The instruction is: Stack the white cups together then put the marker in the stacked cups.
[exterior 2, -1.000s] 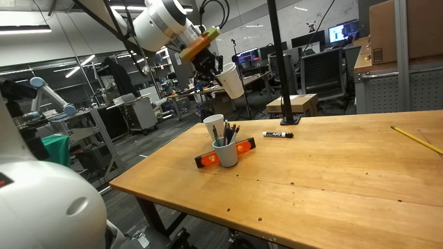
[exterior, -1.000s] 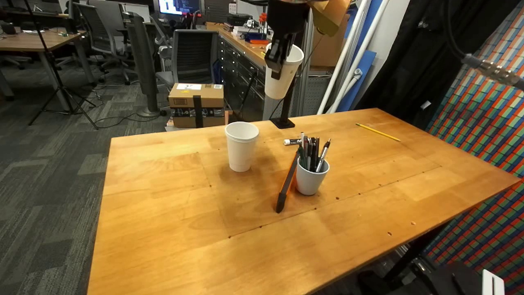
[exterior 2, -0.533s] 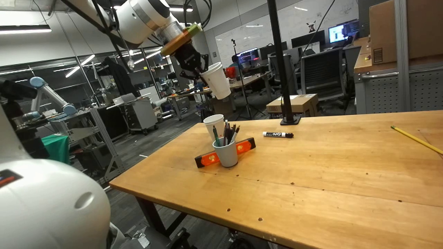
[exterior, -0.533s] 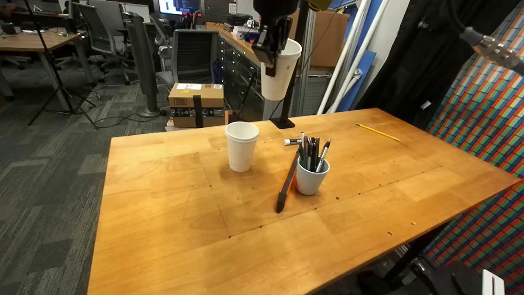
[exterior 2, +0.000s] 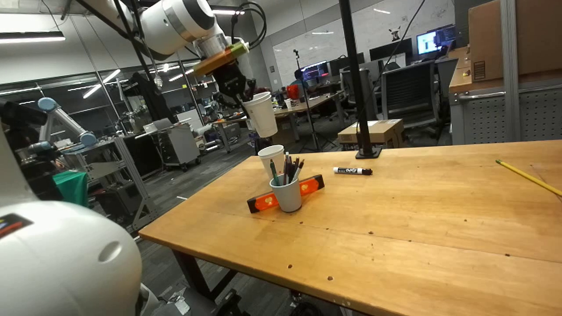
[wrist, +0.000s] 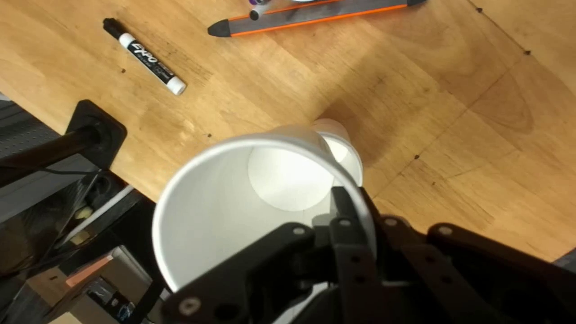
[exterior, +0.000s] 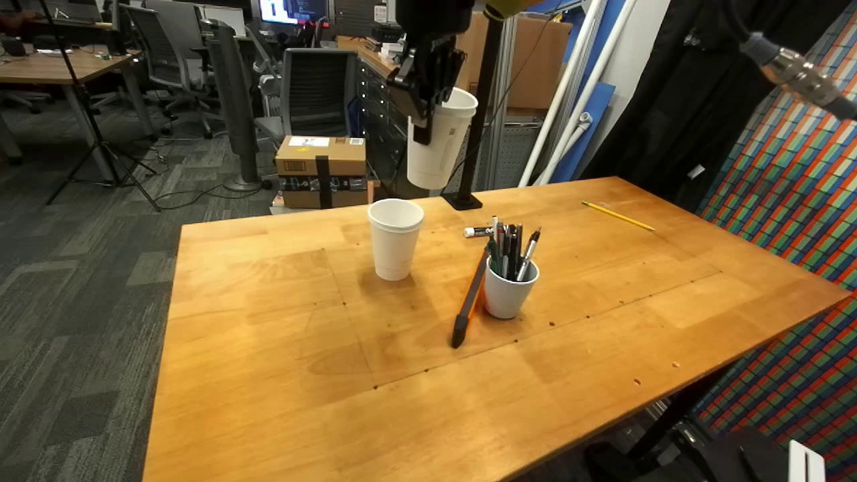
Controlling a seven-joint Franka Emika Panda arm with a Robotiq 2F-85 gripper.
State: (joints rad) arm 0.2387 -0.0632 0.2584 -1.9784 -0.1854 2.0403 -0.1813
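The jaws are clamped over the wall of one white cup [exterior: 442, 144], right at the rim, a black fingertip [wrist: 344, 202] inside it. Up in the air it hangs, tilted, mouth towards the camera in the wrist view: round rolled rim, smooth pale inside, walls tapering to a narrower flat bottom. Faint marks show on its side in an exterior view. Just below, apart from it in both exterior views, comes number two, the standing cup [exterior: 394, 244], upright, same plain white, same taper, open at the top. Two separate cups, then, and one marker [wrist: 150, 65], lying at the upper left of the wrist view: a straight cylinder, white barrel ends, dark label lettered EXPO, black cap. Now the pen holder [exterior 2: 287, 197], just the one, near the middle of an exterior view, smaller and greyish, crammed with pens [exterior: 514, 248] too bunched to count, one of them green. Right beside it sits one level [exterior 2: 311, 185], a slim straight bar, orange with black ends; whether the two touch I can't tell. Out to the right in both exterior views, one pencil [exterior: 619, 216], thin and yellow. One black post [exterior 2: 358, 87] rises from a square base by the edge of the wooden surface [exterior: 268, 375], and what a surface: honey-coloured, grain and seams showing, dotted with little dark holes.
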